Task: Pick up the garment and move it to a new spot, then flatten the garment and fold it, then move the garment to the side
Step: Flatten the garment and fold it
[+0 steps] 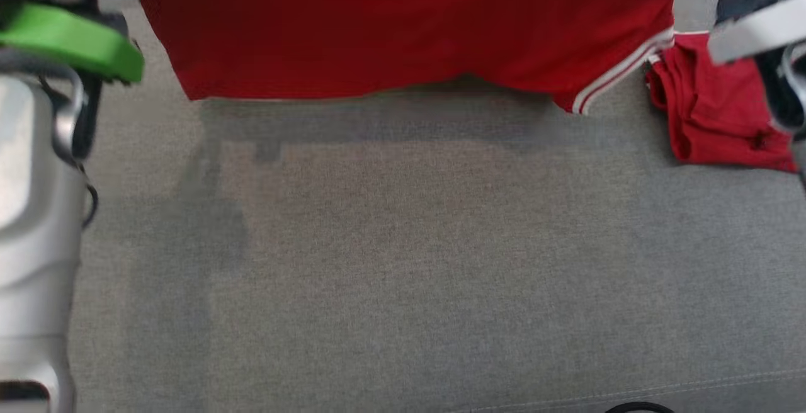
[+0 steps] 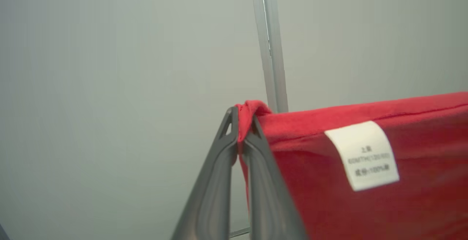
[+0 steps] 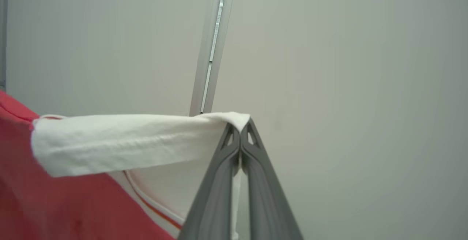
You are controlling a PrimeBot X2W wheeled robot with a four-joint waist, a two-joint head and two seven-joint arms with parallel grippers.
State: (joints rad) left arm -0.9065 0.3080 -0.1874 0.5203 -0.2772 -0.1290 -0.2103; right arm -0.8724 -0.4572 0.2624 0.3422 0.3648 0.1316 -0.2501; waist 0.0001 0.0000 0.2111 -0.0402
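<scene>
The left gripper (image 2: 243, 130) is pinched tight on a red corner of the garment (image 1: 409, 22), beside a white label (image 2: 362, 156) whose print is partly readable. The garment hangs spread between the 2 arms over the grey surface (image 1: 403, 262), probably so it lays down flat. The right gripper (image 3: 240, 132) is clamped on the white trim (image 3: 128, 141). The head view cuts off the garment's top; whether the red heap (image 1: 718, 111) at right belongs to it I cannot tell.

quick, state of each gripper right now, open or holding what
Left gripper: closed, pinching a red corner of the garment.
Right gripper: closed, pinching the garment's white edge.
</scene>
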